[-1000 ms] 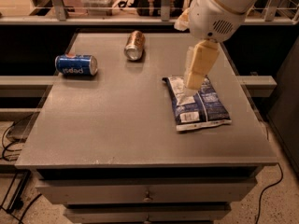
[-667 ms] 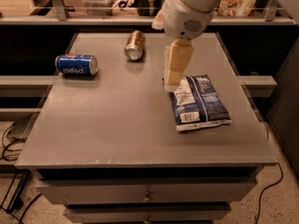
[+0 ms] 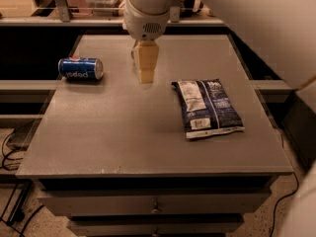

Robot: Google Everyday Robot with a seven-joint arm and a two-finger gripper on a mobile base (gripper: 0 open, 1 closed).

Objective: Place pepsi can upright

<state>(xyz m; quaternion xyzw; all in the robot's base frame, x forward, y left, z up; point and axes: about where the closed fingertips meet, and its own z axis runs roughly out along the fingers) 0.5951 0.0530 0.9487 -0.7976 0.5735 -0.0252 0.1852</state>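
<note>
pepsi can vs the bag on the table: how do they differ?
The can is a rigid blue cylinder on its side; the bag is a flat dark blue-and-white pouch. The can lies near the table's left edge, the bag right of centre. Both rest on the table, held by nothing; the gripper hangs over the table between them, farther back.

Pincer [image 3: 146, 77] downward, at upper centre

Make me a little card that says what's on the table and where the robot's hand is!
table: grey top
pepsi can: lying on its side, near the left edge
snack bag: lying flat, right of the middle
gripper: over the back middle, right of the can, apart from it
job: can not yet upright
</note>
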